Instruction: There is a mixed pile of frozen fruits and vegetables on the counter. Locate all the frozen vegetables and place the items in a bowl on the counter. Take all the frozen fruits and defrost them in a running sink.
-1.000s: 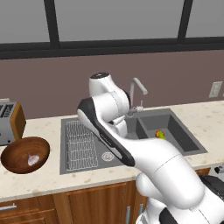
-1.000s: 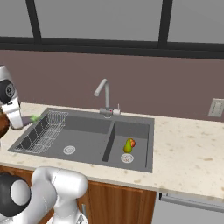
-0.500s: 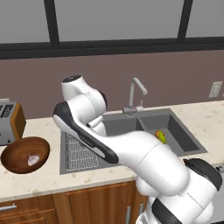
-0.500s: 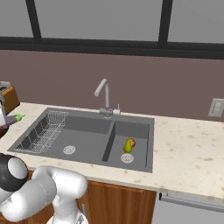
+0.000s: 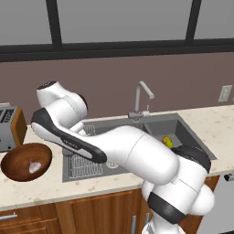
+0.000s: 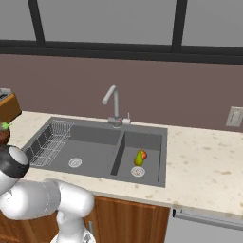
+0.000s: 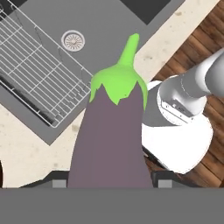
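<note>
Eggplant (image 7: 114, 140) is sitting gripped between the closed fingers, its long axis running straight out from the hand, hovering over the sink's (image 7: 100, 39) front edge; the bowl (image 5: 25, 161) is waiting near the counter's (image 5: 55, 187) left end.

There is one eggplant (image 7: 113, 135), one pear (image 6: 139, 158), one whitish bulb (image 5: 34, 167), one wooden bowl (image 5: 18, 157), one toaster (image 5: 10, 129), one tap (image 6: 112, 105).

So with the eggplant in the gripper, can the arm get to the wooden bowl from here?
Probably yes. The gripper is shut on the eggplant, above the counter edge by the sink's wire rack. The wooden bowl, holding one whitish bulb, sits open-topped just left of the sink.
</note>
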Motion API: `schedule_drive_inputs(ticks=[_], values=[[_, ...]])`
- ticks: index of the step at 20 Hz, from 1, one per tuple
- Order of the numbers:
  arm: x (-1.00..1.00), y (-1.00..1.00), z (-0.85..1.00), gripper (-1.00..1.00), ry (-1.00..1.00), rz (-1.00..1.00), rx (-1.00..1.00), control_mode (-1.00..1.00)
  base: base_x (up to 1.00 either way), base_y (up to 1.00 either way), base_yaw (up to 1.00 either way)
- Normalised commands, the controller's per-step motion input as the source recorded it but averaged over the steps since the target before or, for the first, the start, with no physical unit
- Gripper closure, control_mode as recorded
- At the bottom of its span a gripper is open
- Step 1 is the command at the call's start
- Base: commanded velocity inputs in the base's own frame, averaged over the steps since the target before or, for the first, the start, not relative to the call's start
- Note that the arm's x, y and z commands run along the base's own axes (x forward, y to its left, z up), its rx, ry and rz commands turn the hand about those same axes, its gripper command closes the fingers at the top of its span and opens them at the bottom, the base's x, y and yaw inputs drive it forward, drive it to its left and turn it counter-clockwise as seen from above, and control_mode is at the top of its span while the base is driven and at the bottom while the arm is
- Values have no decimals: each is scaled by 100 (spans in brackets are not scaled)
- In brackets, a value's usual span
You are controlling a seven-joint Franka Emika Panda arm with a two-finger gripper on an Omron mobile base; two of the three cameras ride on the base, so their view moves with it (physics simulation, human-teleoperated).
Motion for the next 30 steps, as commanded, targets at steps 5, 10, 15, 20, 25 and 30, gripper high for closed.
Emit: schedule_drive_inputs(ticks=[5,10,15,20,25,30], values=[[16,54,-4,100,9,1,-1,-100,0,0,0],[22,42,-10,100,12,4,0,-100,0,0,0],[14,25,-14,100,6,12,5,-100,0,0,0],[18,1,-6,100,-5,13,8,-100,0,0,0],[23,11,-13,100,0,14,7,-100,0,0,0],[23,19,-27,100,0,13,9,-100,0,0,0]])
